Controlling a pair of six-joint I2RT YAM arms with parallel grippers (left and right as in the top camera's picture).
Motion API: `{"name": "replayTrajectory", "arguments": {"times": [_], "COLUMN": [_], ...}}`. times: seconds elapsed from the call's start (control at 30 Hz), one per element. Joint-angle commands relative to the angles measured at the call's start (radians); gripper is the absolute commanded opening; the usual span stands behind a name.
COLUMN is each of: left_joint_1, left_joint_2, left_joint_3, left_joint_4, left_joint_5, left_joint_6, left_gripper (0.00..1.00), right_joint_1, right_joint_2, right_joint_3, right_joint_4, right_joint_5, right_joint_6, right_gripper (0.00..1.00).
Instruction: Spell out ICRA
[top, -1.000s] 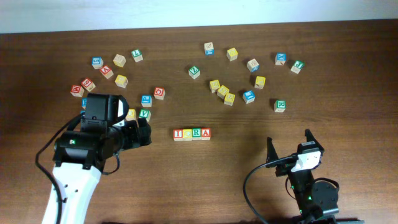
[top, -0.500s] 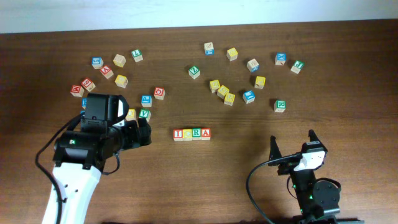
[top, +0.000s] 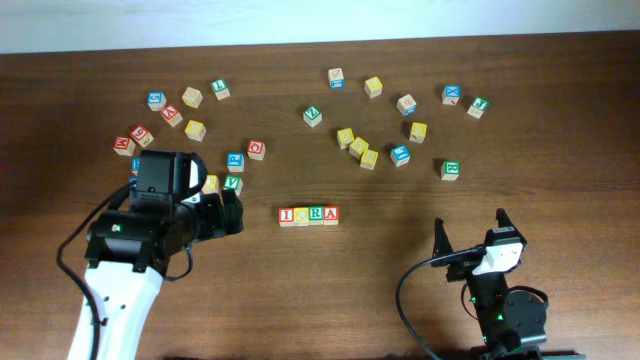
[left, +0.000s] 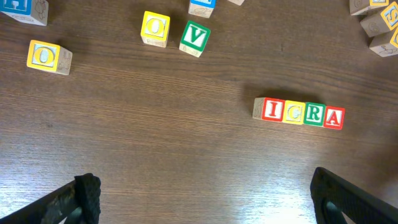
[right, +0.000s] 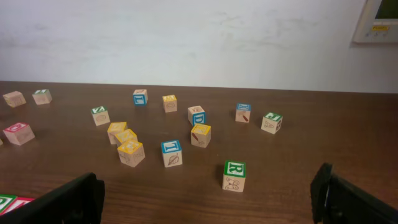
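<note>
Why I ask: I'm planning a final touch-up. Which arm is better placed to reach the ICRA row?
Left, probably. The left gripper sits nearer the ICRA row, jaws open and pointed at it, and its wrist view shows the whole row. The right gripper is farther, and its wrist view barely catches the row.

The desk (top: 400, 270) is dark brown wood with a fine lengthwise grain, smooth and mostly matt, with a faint sheen in the right wrist view. The I cube (left: 272, 110), C cube (left: 293, 112), R cube (left: 314, 114) and A cube (left: 334, 116) are pale, bare-looking wood, their top faces printed in flat red, yellow and green ink. The scattered cubes (right: 234, 176) show the same light wood. The left arm (top: 110, 300) has a smooth, slightly glossy white plastic shell under a black matt housing. The fingers (left: 84, 198) of the left tool (top: 235, 213) look black, matt and somewhat grainy; the right tool (top: 468, 228) is black too. The wall (right: 186, 37) is matt white, faintly mottled.
</note>
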Motion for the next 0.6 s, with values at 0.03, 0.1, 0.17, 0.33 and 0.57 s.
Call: {"name": "replayTrajectory", "arguments": {"times": [0.03, 0.1, 0.17, 0.33, 0.57], "left_joint_1": [0.003, 0.003, 0.003, 0.003, 0.003], "left_joint_2": [-0.010, -0.010, -0.010, -0.010, -0.010], "left_joint_3": [-0.005, -0.005, -0.005, -0.005, -0.005], "left_joint_4": [-0.001, -0.001, -0.001, -0.001, -0.024], "left_joint_5": [-0.007, -0.007, -0.007, -0.008, -0.007], "left_joint_6": [0.002, 0.002, 0.002, 0.002, 0.002], "left_gripper": [0.99, 0.99, 0.99, 0.99, 0.99], "right_joint_1": [-0.007, -0.007, -0.007, -0.006, -0.006], "right_joint_2": [-0.010, -0.010, -0.010, -0.010, -0.010], "right_joint_3": [-0.005, -0.005, -0.005, -0.005, -0.005], "right_joint_4": [-0.007, -0.007, -0.007, -0.007, -0.007], "right_joint_5": [0.009, 0.009, 0.009, 0.009, 0.009], "right_joint_6": [0.008, 0.008, 0.008, 0.008, 0.008], "right_gripper": [0.98, 0.98, 0.98, 0.98, 0.98]}}
